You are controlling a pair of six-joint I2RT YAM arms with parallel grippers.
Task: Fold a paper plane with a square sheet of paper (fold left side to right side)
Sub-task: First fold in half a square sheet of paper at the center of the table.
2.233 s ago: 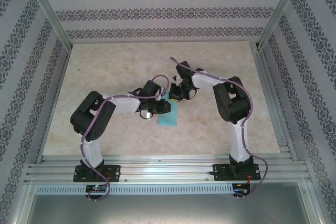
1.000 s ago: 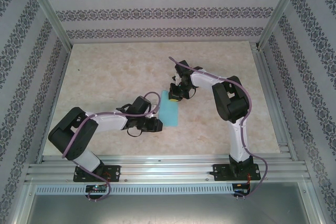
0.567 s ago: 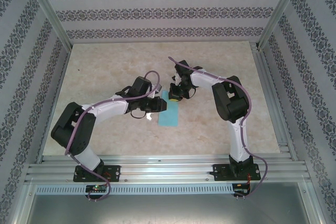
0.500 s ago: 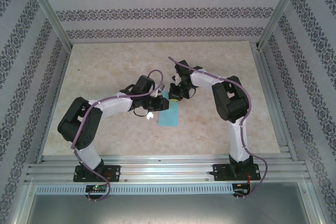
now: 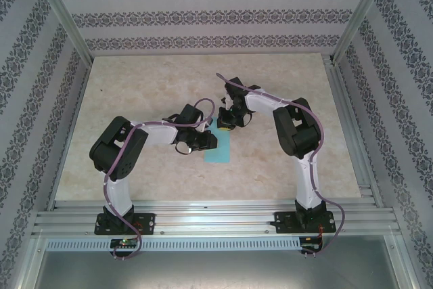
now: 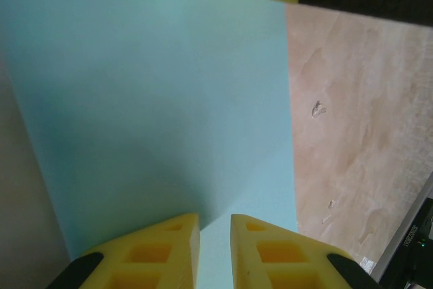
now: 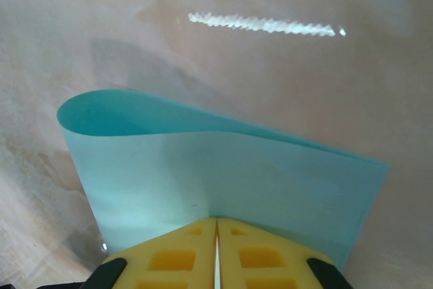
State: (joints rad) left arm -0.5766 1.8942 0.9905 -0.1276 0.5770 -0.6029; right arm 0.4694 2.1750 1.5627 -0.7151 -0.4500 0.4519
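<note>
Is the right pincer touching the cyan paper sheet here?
Touching. The right wrist view shows the right pincer shut on the near edge of the cyan paper sheet, the paper emerging from between its closed jaws.

From above, the left hand (image 5: 205, 139) covers the left edge of the square sheet of paper (image 5: 220, 151). The right hand (image 5: 224, 120) hides its far edge, so you can't make out the fold there. In the left wrist view the sheet runs off the top border. Its near edge slips behind the yellow fingers (image 6: 152, 248), which may be pinching it or merely resting on it.
</note>
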